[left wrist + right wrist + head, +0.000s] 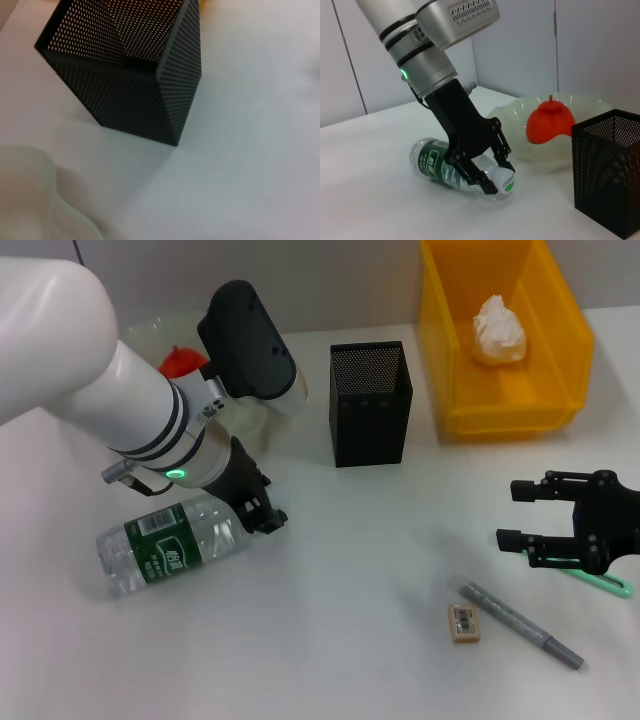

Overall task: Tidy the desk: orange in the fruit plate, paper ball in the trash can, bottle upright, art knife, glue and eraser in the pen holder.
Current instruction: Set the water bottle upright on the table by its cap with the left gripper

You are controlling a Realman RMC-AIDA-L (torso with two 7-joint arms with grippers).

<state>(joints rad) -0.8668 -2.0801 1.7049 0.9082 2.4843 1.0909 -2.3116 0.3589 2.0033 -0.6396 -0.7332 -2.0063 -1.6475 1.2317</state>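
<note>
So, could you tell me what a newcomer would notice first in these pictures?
The left gripper clamps the neck end of the bottle, which lies on its side at the desk's near left. Behind it the orange sits in the fruit plate, and the paper ball lies in the trash can.

The clear, green-labelled bottle (167,548) lay on its side at eight o'clock. The orange (549,121) sat in the fruit plate (590,107), the paper ball (498,331) in the trash can (553,400); the pen holder (370,405) stood upright, the eraser (463,622) at five o'clock.
</note>
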